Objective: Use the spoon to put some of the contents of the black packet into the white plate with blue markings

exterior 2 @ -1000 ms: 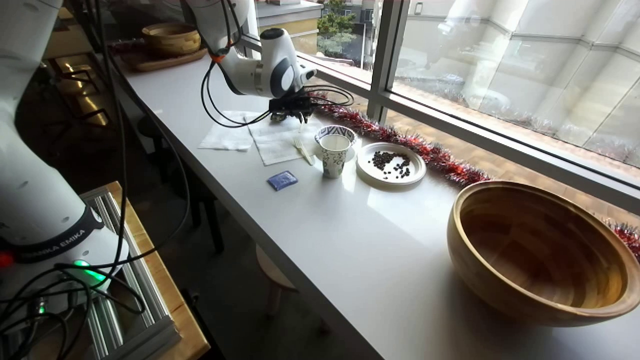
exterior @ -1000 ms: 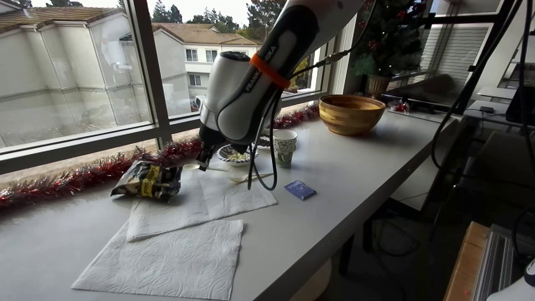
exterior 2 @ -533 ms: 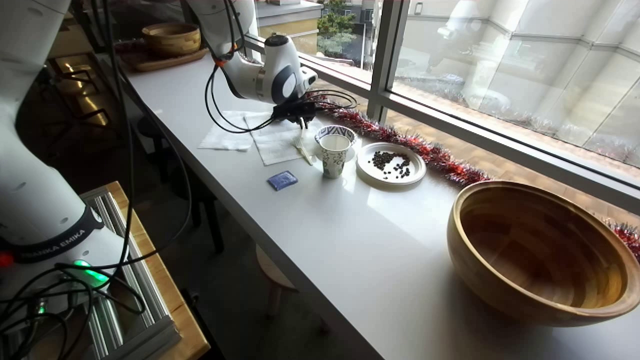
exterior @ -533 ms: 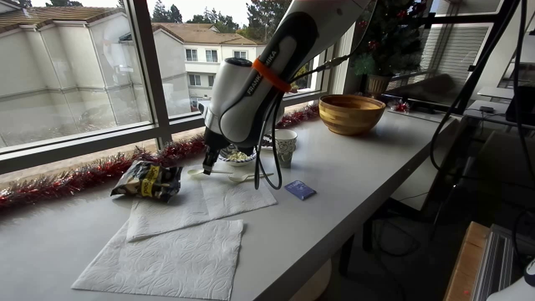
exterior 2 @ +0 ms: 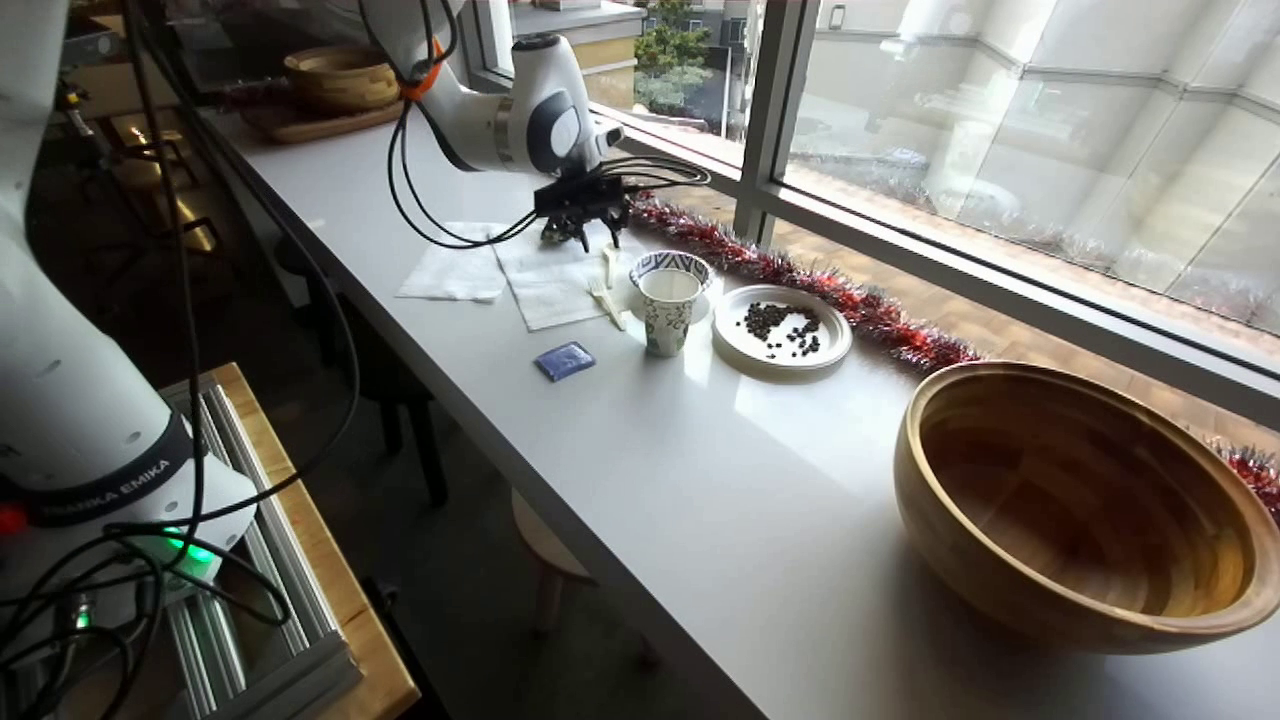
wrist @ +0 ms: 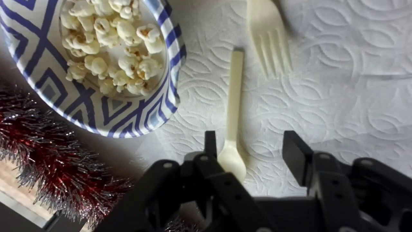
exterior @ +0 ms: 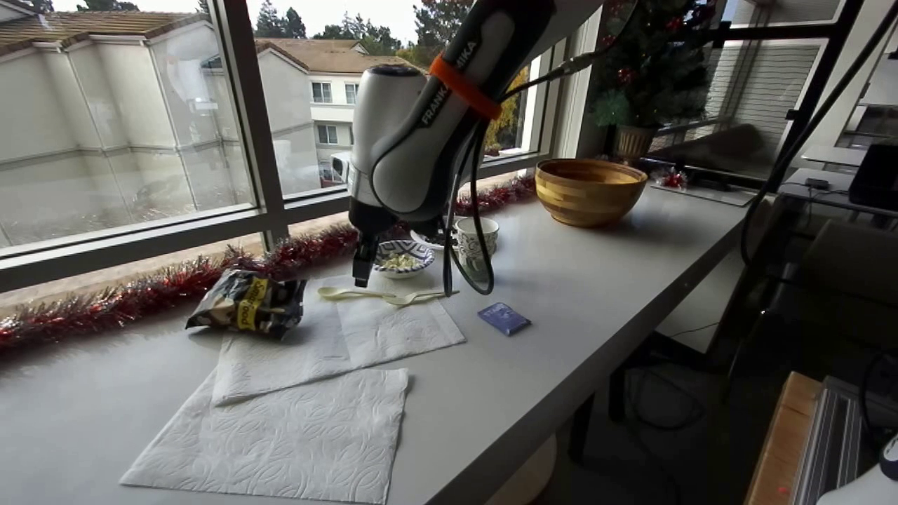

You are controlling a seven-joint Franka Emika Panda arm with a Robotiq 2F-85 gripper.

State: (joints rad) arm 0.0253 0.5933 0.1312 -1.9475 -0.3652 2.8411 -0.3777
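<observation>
Your gripper has its jaws spread wide, nothing gripped. In the wrist view you have the spoon between them, nearer one jaw, on a paper towel; contact can't be told. A fork lies beside the spoon's handle, the white plate with blue markings on its other side. In an exterior view, the black packet lies near the spoon's bowl end.
</observation>
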